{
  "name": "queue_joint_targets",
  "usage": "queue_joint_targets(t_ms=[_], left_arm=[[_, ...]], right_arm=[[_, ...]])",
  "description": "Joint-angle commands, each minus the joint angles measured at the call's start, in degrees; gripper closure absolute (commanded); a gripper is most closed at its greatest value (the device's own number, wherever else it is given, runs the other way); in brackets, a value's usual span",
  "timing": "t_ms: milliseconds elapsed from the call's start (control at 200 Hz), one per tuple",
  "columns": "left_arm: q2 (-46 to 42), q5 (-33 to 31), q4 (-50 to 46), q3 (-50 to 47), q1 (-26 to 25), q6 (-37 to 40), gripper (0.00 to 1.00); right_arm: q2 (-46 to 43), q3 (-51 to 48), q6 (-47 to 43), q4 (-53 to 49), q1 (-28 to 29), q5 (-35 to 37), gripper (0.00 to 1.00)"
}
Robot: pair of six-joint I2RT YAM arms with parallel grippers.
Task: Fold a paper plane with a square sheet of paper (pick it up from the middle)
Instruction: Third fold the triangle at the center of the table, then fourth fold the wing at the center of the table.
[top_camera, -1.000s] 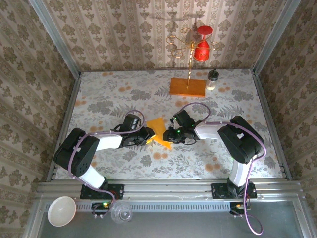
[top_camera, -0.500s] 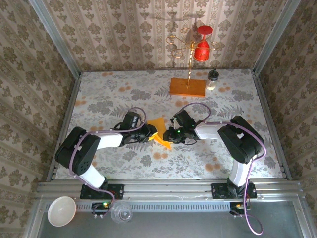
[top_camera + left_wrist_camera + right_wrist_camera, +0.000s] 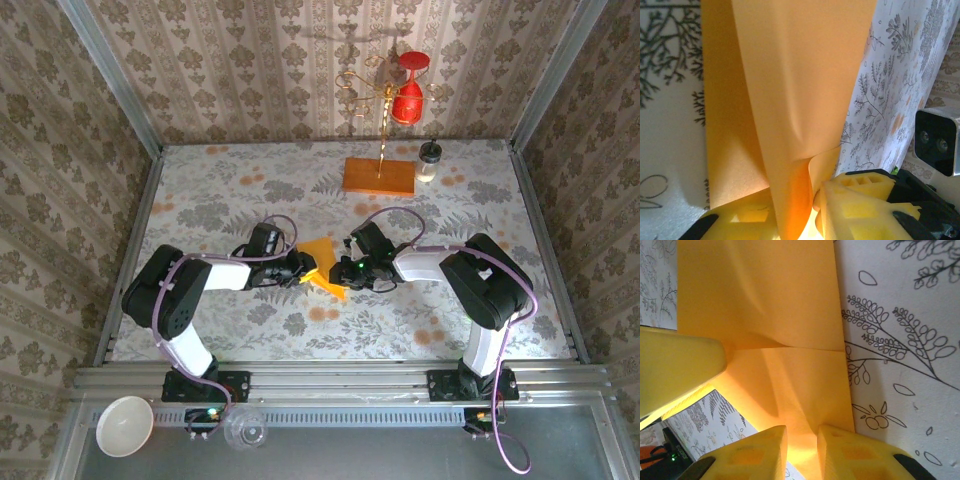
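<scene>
Looking at the paper (image 3: 318, 252), you find it at the middle of the worktop (image 3: 250, 190), between your two grippers. It is partly folded: one part stands up off the surface and a pointed corner lies flat toward the arm bases. From the right wrist view a straight flap edge crosses the sheet, with soft dents above it.

Your left gripper (image 3: 303, 268) sits at the paper's left side, jaws part open and closing on the paper. From its wrist, a fold of the sheet runs down between the yellow fingers (image 3: 865, 195) and rises steeply away from them.

Your right gripper (image 3: 343, 270) meets the paper from the right, jaws also part open but not gripping it. The sheet's near edge goes into the slim gap between its fingers (image 3: 757, 450). A further yellow finger lies against the paper at the left of that view. The two grippers are just beside each other, with the paper bridging them.

Well apart, at the far side of the worktop, stands a wooden block (image 3: 378, 177) with a gold wire stand (image 3: 385, 110) carrying a red glass (image 3: 408, 100). A small jar (image 3: 429, 160) is just beside the block's right end. Near the left arm's base, off the worktop, you have a white bowl (image 3: 124, 425) and a clear cup (image 3: 245, 428).
</scene>
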Motion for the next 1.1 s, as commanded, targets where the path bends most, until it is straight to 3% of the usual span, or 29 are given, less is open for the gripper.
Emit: queue_joint_targets(t_ms=[0, 150, 285, 575, 790, 1090], left_arm=[[0.4, 1.6, -1.1, 1.5, 0.7, 2.8, 0.79], [-0.2, 1.7, -2.8, 1.7, 1.3, 3.3, 0.89], [-1.4, 0.6, -5.6, 2.8, 1.5, 3.0, 0.9], [-4.0, -2.5, -18.6, 9.1, 0.8, 2.6, 0.91], [-3.5, -3.2, -24.0, 12.7, 0.1, 1.7, 0.91], [-2.6, -2.7, -25.2, 14.1, -0.2, 0.5, 0.91]], right_arm=[[0.4, -0.9, -1.1, -2.4, -0.7, 2.0, 0.72], [-3.5, 1.1, -4.0, -6.3, -0.9, 3.2, 0.67], [-8.3, 2.7, -8.6, -12.0, -0.6, 8.5, 0.6], [-14.2, 3.0, -18.1, -19.4, 7.9, 30.8, 0.6], [-10.1, 5.9, -22.9, -19.2, 14.9, 39.1, 0.57], [-3.4, 9.9, -24.8, -17.1, 16.9, 41.5, 0.58]])
